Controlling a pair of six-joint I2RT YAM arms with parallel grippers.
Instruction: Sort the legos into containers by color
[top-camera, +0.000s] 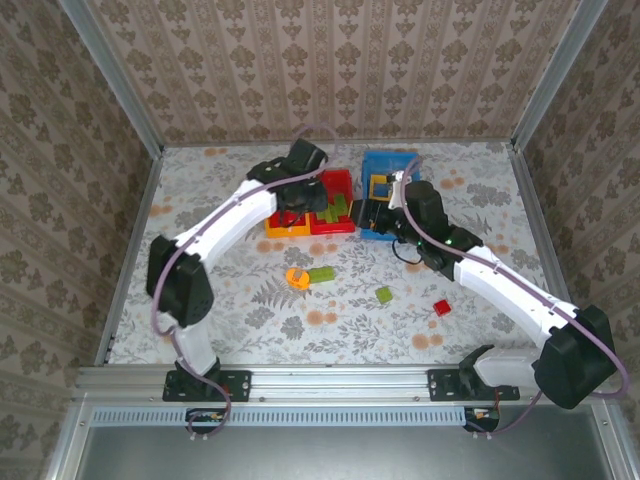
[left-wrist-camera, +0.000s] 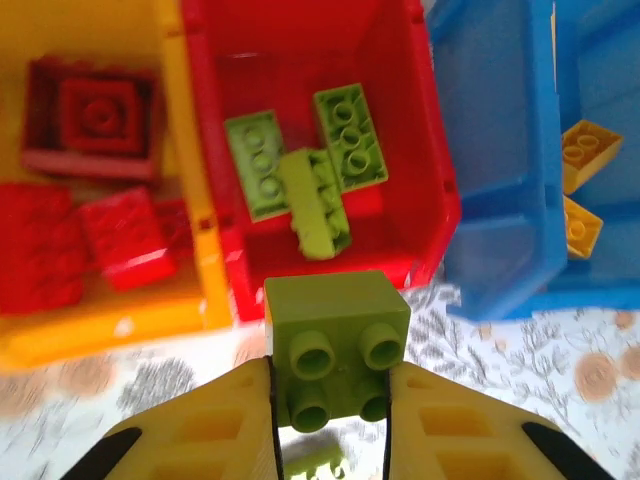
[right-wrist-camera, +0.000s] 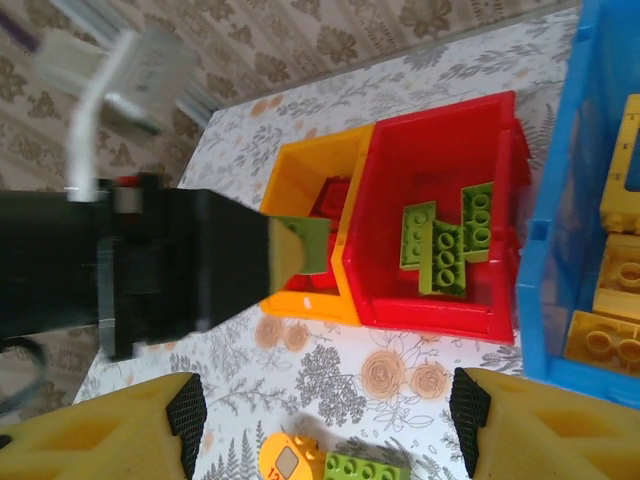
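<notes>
A: How far along is the sorting?

B: Most of it looks done. In the left wrist view the yellow bin (left-wrist-camera: 185, 150), upper left, holds red bricks (left-wrist-camera: 120, 235). The red bin (left-wrist-camera: 300, 60), top centre, holds three green bricks (left-wrist-camera: 345, 135). The blue bin (left-wrist-camera: 490, 150), upper right, holds yellow bricks (left-wrist-camera: 580, 155).

A: And the left gripper?

B: The left gripper (left-wrist-camera: 330, 400) is clamped on a green cube (left-wrist-camera: 335, 340) at the lower centre of that view. Its studs face the camera, and it hangs just short of the red bin's near wall. I'd judge it's bound for the greens in there.

A: The right gripper?

B: The right gripper (right-wrist-camera: 328, 415) stands wide open with nothing between its fingers, hovering over the table (right-wrist-camera: 330, 370) in front of the bins.

A: So what's left?

B: From above, four pieces lie loose on the table. An orange piece (top-camera: 297, 277) sits just beside a long green brick (top-camera: 322, 273) at centre frame. A small green brick (top-camera: 383, 294) is to their right, and a red piece (top-camera: 441, 308) lies further right, near the right arm. After this drop I'd count four more picks: two for the red bin, one for the yellow, and probably the orange one for the blue. Whether anything hides under the arms, I can't tell.
</notes>
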